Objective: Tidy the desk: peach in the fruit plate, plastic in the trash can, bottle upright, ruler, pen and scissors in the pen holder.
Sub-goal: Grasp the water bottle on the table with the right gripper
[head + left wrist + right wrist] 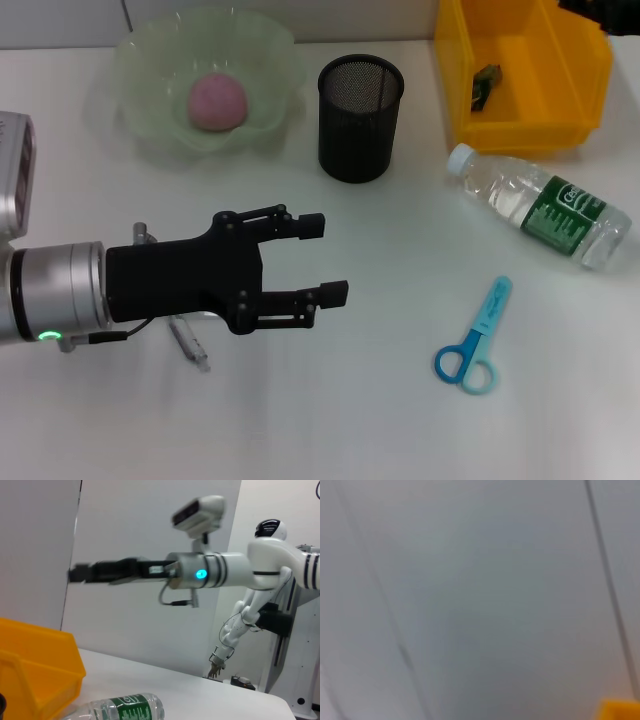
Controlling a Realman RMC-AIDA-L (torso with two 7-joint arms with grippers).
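The left gripper (330, 260) hangs over the left half of the tabletop (330, 420), fingers spread and holding nothing, pointing toward the middle. Partly hidden under its arm, a clear pen (190, 345) lies flat near the left front. At the back left edge the green fruit plate (150, 120) holds the pink peach (217, 102). Just beside the plate, the black mesh pen holder (360, 118) stands upright with bare surface between it and the gripper. The front middle of the tabletop is open. Right of that, blue scissors (478, 340) lie flat and closed, well apart from everything. The yellow trash can (525, 125) sits at the back right corner, and the bottle (540, 205) lies on its side just before it, close to the right edge. The right gripper reaches in above the table.
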